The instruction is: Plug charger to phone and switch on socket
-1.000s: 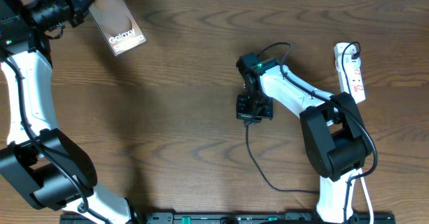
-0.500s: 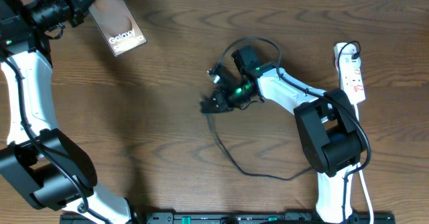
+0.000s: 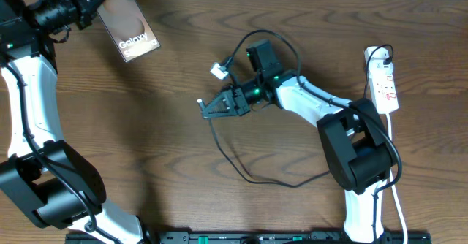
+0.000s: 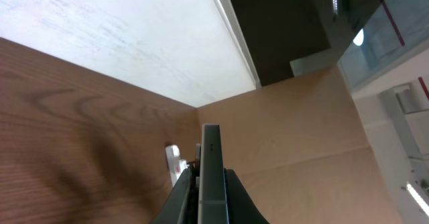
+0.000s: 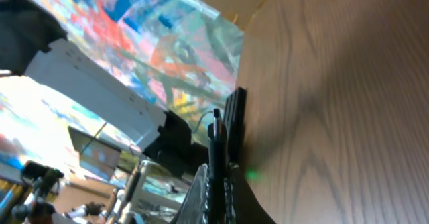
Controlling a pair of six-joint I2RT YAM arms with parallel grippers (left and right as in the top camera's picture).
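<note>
My left gripper (image 3: 93,1) is shut on the phone (image 3: 130,29), a pinkish-beige slab with white "Galaxy" lettering, and holds it raised at the far left. In the left wrist view the phone (image 4: 211,163) shows edge-on between the jaws (image 4: 208,192). My right gripper (image 3: 208,107) points left at mid-table and is shut on the charger plug tip (image 5: 216,140). The thin black cable (image 3: 241,172) trails from it in a loop toward the front. The white socket strip (image 3: 384,79) lies at the far right.
The strip's thick white cord (image 3: 391,200) runs down the right side by the right arm's base. A small white camera with a looped cable is mounted above the right gripper. The strip also shows small in the left wrist view (image 4: 173,162).
My right gripper has swung left and turned to point left, carrying the plug tip; the cable has trailed after it into a wider loop. The left arm and phone have not moved.
</note>
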